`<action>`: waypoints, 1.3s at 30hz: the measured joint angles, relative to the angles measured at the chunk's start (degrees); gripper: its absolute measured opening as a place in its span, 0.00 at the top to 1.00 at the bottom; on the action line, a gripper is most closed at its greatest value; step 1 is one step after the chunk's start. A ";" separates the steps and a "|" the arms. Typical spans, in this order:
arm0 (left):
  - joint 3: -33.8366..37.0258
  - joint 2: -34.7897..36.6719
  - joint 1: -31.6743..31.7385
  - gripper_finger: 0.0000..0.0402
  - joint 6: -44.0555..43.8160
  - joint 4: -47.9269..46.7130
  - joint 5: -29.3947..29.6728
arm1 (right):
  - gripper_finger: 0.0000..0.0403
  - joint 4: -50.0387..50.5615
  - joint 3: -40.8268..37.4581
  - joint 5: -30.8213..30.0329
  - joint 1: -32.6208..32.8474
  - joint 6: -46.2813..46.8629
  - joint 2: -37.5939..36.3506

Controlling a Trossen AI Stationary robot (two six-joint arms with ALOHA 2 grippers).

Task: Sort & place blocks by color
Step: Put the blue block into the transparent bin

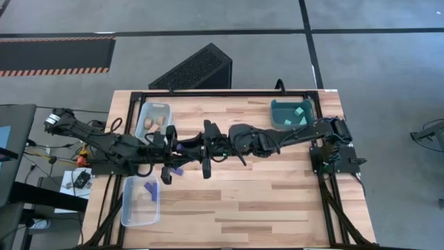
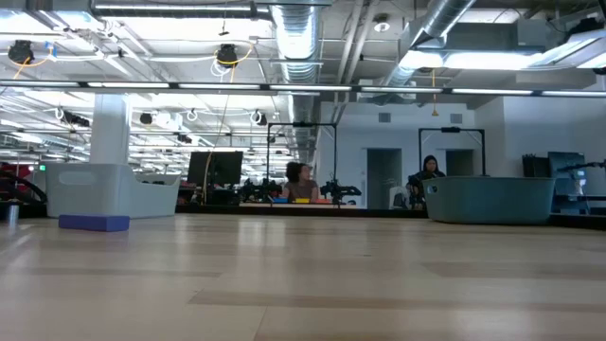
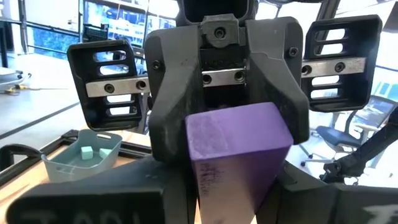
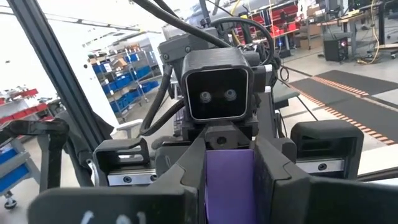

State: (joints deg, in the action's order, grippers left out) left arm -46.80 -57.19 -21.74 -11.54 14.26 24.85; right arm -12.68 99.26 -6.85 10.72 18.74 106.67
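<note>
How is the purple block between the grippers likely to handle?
Probably rigid: the purple block shows straight edges while pinched. Flat faces suggest it will not roll; stood on end it might tip.

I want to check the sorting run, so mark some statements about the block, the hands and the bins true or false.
1. The left hand and the right hand meet over the table with a purple block between them. True.
2. The teal bin holds tan wooden pieces. False: it holds light cyan cubes.
3. A blue bar lies loose on the table. True.
4. The clear bin at the table's left edge is empty. False: a blue piece lies in it.
</note>
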 joint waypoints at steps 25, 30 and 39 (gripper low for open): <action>0.08 2.86 -10.79 0.81 -40.38 -54.91 -5.07 | 0.41 17.90 0.09 -5.25 -1.07 3.47 -3.64; 0.08 2.36 -19.52 0.81 -52.16 -60.76 -10.18 | 0.43 30.39 0.16 -8.63 -1.61 1.95 -6.06; 0.04 -1.78 -32.63 0.81 -69.89 -65.41 -15.64 | 0.43 36.16 0.04 -4.31 -2.07 5.38 1.74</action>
State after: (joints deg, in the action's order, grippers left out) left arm -46.76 -58.97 -54.36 -81.43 -51.15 9.21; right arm 23.48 99.31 -11.16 8.65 24.12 108.41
